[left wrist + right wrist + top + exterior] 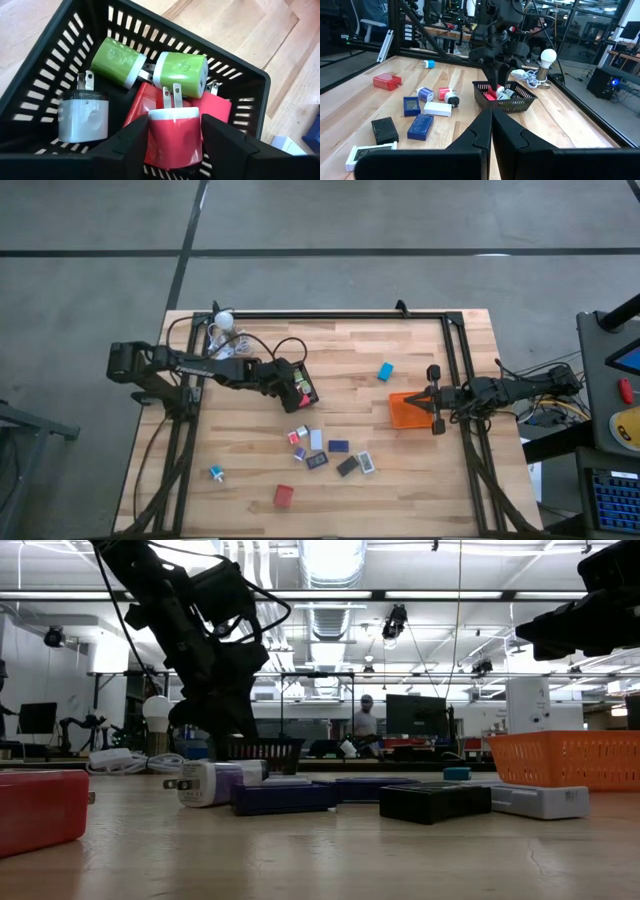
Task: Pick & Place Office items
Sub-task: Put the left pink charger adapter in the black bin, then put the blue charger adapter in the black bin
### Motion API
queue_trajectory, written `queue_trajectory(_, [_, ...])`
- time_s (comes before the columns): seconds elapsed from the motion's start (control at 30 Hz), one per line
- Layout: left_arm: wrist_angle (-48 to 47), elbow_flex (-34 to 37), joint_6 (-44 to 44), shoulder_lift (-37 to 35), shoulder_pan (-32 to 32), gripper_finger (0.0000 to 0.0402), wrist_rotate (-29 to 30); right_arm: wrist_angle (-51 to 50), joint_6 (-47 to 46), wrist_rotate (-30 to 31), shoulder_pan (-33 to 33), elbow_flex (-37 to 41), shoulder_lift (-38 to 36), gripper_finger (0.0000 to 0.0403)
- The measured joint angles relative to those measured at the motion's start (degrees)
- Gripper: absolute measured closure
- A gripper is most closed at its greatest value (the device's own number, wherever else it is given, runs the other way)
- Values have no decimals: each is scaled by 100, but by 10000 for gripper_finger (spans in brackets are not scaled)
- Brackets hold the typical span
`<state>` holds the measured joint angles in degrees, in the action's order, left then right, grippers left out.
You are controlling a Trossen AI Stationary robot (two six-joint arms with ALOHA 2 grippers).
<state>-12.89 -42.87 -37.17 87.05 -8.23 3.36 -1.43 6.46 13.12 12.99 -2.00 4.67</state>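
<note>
Left tool (pixel 172 137) hangs over the black mesh tray (pixel 303 386) on the left half of the bench (pixel 350 340), its fingers set a little apart with a red plug charger (pixel 174 135) sitting between them, prongs pointing away from the wrist. Whether the pads press its sides or have just let go cannot be told; the charger looks level with the pieces already in the tray, so this reads as the drop-off step.

Right tool (pixel 489 125) waits at the right edge of the bench over the orange tray (pixel 408 411), fingers shut on nothing.

Inside the black tray lie two green chargers (pixel 120 62), a grey one (pixel 84 117) and a flat red piece (pixel 212 107) under the held one. On the open bench, near the middle, sits a loose cluster: a blue flat block (pixel 338 446), a black block (pixel 347 466), a white rectangle (pixel 316 439) and others touching or just beside one another. A red block (pixel 283 496) lies nearer the front edge, a small blue-and-white plug (pixel 216 473) well to its left, and a light blue block (pixel 385 371) alone toward the orange tray.

These items look light, rigid and glossy, so probably slippery; flat side faces, away from the prongs, seem the best hold.
</note>
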Motion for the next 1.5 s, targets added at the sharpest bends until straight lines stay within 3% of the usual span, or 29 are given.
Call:
queue_trajectory(0.7, [-137,-133,50,-50,0,213,-160,-2,0,0,0,0,0,394])
queue_trajectory(1.1, [-980,-461,120,-786,22,213,-117,-3,0,-6,0,0,-1,394])
queue_trajectory(1.5, [-944,-461,889,-1472,1123,213,-200,0,0,-1,-2,0,-2,394])
